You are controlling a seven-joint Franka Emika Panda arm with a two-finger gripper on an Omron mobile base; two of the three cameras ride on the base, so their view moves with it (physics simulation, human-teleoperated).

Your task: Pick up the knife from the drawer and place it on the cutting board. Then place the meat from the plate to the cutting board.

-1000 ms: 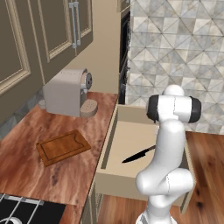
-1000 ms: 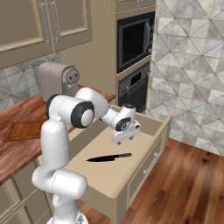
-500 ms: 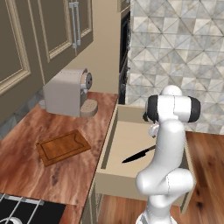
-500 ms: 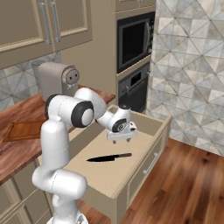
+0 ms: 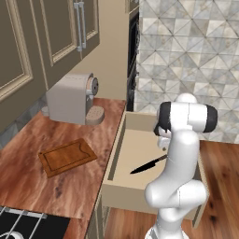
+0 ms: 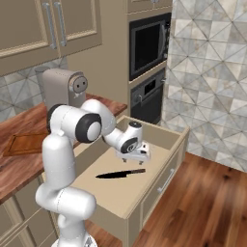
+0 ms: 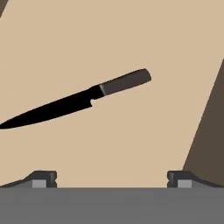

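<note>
Slim black-bladed knife (image 7: 83, 101) lies mid-frame on the wide beige wooden drawer's (image 6: 164, 136) pale floor, walls well apart. Tool (image 7: 111, 178) hangs wide above it, empty.

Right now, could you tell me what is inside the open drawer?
Inside the drawer lies the knife on the pale floor, with the open gripper above it. The arm covers part of the floor.

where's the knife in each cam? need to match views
Left base view: knife lies lower centre on the drawer floor, handle end behind the arm.
Right base view: knife centre, just below the open gripper.
Hand view: knife upper centre, slanted.
Shared landmark: the drawer's pale tan floor.
</note>
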